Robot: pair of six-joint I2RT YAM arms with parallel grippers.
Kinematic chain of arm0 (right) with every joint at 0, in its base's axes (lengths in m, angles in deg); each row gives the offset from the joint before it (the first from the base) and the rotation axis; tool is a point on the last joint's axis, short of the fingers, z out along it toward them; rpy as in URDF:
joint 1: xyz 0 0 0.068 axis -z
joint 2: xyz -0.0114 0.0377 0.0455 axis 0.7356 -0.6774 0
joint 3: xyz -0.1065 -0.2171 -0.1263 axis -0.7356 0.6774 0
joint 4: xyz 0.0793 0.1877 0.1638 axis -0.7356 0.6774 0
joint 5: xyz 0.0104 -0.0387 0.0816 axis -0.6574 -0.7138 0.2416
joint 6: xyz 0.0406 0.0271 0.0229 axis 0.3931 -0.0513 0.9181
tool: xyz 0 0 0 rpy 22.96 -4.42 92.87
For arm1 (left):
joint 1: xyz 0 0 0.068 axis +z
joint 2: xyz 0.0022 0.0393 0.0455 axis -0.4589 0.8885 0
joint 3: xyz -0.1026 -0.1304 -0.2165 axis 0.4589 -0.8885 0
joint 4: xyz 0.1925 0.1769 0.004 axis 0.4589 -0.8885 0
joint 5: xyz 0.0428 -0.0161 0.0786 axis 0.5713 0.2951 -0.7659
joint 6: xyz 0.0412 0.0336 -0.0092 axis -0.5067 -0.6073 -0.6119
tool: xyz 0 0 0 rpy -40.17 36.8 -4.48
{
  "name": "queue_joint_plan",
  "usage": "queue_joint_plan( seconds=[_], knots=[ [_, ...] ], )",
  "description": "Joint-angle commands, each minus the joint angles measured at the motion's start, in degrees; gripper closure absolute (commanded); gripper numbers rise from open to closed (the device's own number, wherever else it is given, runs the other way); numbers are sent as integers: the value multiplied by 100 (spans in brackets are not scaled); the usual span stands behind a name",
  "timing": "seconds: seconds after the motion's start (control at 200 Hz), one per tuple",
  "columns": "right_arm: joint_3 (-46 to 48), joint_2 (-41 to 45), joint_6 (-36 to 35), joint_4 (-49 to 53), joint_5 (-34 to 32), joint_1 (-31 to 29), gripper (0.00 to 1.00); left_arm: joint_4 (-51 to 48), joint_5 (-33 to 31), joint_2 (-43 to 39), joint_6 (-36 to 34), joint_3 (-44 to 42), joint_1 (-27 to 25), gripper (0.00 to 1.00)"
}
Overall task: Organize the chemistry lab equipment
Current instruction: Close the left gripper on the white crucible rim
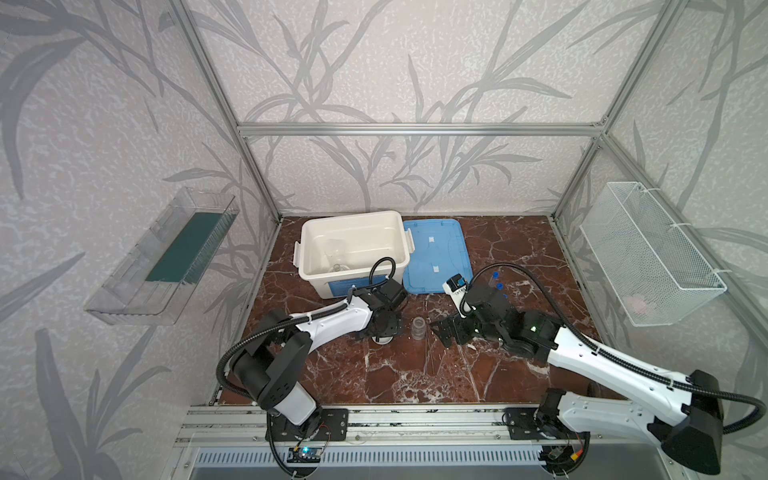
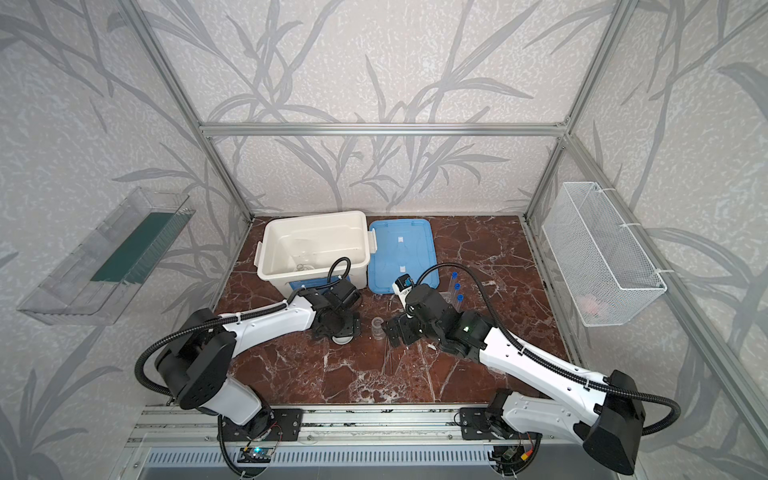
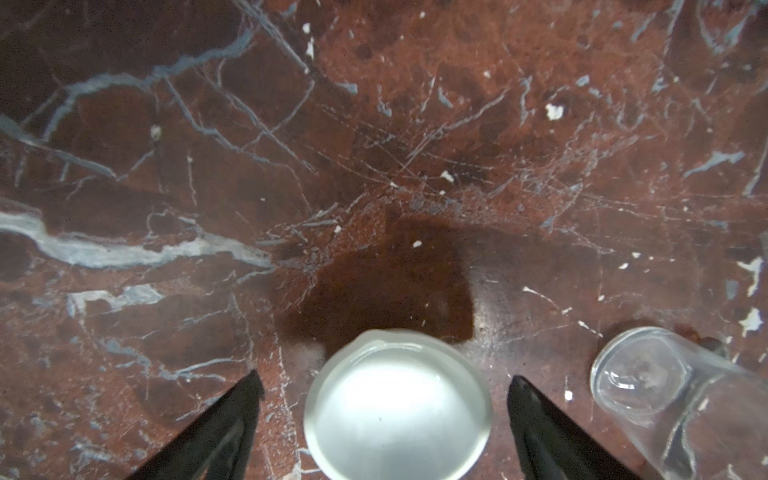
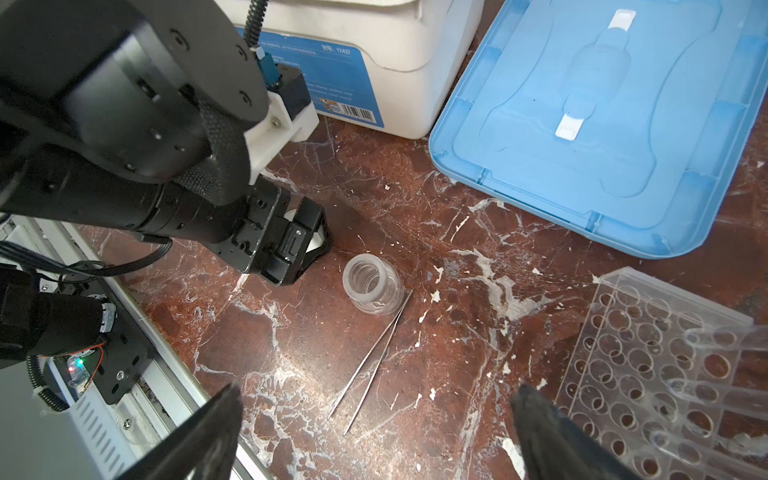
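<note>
Jaws, status: left jaws stand released, one black finger (image 3: 232, 424) on each side of the white domed dish (image 3: 397, 411) with a gap to its rim on both sides, so nothing is grasped. The right jaws are likewise spread wide and empty, hanging over the worktop (image 1: 374, 374) near its centre. Directions below are read from the worktop centre in both top views, with 12 o'clock toward the back wall. White tub (image 1: 353, 215): 11 o'clock, lid off, with clear glassware on its floor whose shape cannot be made out. Blue lid (image 1: 436, 257): flat on the worktop between 12 and 1 o'clock, just beside the tub. Clear multi-hole rack (image 4: 648, 374): 3 o'clock, largely hidden under the right arm in both top views, seen plainly in the right wrist view. Three blue-capped clear tubes (image 2: 457, 286): upright at 2 o'clock by the rack; whether they sit in its holes cannot be told. Clear jar (image 1: 419, 328): upright, mouth up, at the centre, between the two sets of jaws and touched by neither. White domed dish: on the worktop at 9 o'clock of the jar, near it but apart. Thin rods (image 4: 374, 361): two, lying flat at 6 o'clock of the jar, their nearer ends meeting just beside its base.
</note>
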Motion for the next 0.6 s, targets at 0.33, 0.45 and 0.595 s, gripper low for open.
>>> queue_joint_plan(
  seconds=[0.33, 0.45, 0.595],
  knots=[
    [39, -85, 15, -91, -12, -11, 1, -358, -489, 266, -182, 155, -301, 11],
    [-19, -125, 11, -94, 100, -11, 1, -325, -459, 353, -200, 144, -322, 12],
    [-32, -208, 41, -172, 237, -14, 1, -221, -391, 492, -254, 147, -334, 13]
  ],
)
